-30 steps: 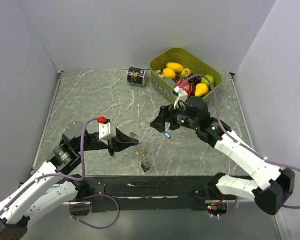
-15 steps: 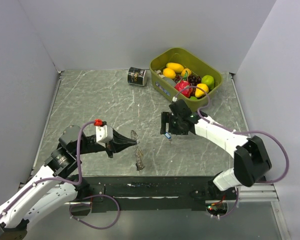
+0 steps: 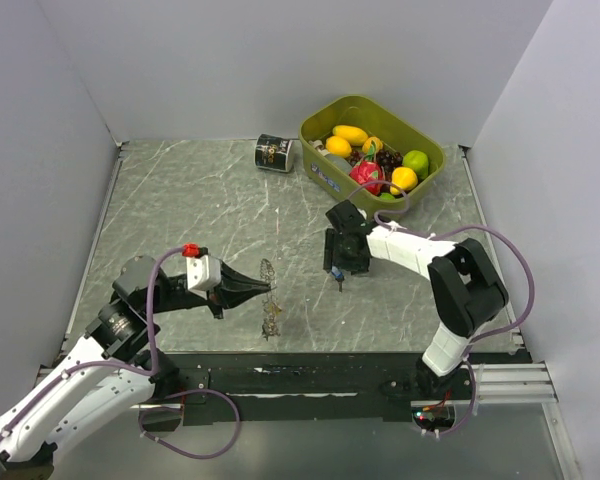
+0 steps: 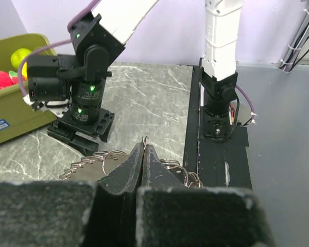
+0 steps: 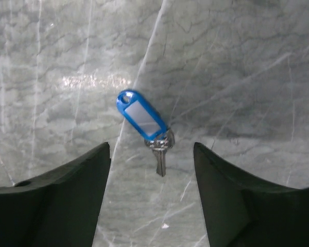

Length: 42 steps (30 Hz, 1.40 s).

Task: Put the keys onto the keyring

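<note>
A silver key with a blue tag (image 5: 142, 120) lies flat on the marble table (image 3: 200, 210). My right gripper (image 5: 151, 149) points straight down over it, open, with one finger on each side of the key and touching nothing. In the top view the right gripper (image 3: 338, 268) covers little of that key (image 3: 338, 279). My left gripper (image 3: 264, 288) is shut on a wire loop of the keyring (image 3: 270, 305), which hangs from its tip as a silvery coil. The left wrist view shows the keyring (image 4: 92, 160) spreading to both sides of the closed fingertips. No other keys show.
A green bin (image 3: 321, 116) of toy fruit stands at the back right. A black can (image 3: 274, 153) lies on its side left of the bin. The black base rail (image 3: 310, 375) runs along the near edge. The right arm (image 4: 87, 67) stands close ahead of the left gripper.
The right gripper swung in and dropped over the blue-tagged key, its jaws narrowing. The left gripper barely moved, and the keyring hangs about as long as before.
</note>
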Available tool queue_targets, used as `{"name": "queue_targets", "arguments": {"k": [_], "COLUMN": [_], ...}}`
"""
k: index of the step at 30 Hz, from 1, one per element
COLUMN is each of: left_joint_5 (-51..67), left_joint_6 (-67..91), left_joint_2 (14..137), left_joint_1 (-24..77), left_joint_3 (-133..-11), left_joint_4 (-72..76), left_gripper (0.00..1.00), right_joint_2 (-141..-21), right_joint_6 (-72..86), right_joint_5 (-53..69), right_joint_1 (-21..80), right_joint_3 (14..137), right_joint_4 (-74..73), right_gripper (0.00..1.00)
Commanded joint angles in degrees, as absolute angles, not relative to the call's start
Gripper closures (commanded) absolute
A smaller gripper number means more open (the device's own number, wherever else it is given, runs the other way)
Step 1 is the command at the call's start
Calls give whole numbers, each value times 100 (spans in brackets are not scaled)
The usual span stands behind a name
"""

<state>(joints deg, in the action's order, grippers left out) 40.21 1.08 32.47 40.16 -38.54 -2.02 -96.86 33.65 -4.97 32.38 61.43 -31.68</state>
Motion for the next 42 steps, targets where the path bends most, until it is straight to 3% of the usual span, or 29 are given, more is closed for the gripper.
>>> {"name": "queue_targets", "arguments": {"k": [1,3,4,6,9,12,15,17,18,21,42], "left_joint_5": [3911,3911,3920,3920,3911,3894,3876,3876,3850,3832,3700], "left_joint_6": [97,105,97,123,132,106,97,97,97,97,-132], "left_joint_2": [3085,3076,3076,3067,3076,3067,3059,3050,3050,3032,3015], "left_joint_1": [4034,4034,4034,4034,4034,4025,4025,4034,4034,4034,4034], "left_joint_3": [-3867,-3858,-3858,-3850,-3841,-3858,-3885,-3885,-3885,-3902,-3964], "left_joint_4": [18,18,18,18,18,-122,-158,-176,-184,-220,-439], "left_gripper": [99,99,99,99,99,99,99,99,99,99,99], "right_joint_2": [-9834,-9879,-9940,-10002,-10125,-10239,-10344,-10380,-10380,-10327,-9318], "right_joint_6": [3472,3489,3498,3507,3516,3542,3586,3595,3595,3604,2717], "right_joint_5": [-598,-571,-571,-580,-580,-510,-492,-449,-431,-404,264], "right_joint_1": [3138,3111,3103,3103,3085,3076,3067,3059,3067,3059,3217], "right_joint_3": [6398,6416,6433,6451,6469,6469,6486,6486,6478,6460,6354], "right_joint_4": [-3050,-3015,-3023,-3023,-3006,-2953,-2944,-2927,-2927,-2927,-2873], "right_gripper": [34,34,42,47,48,64,66,76,86,99,100]}}
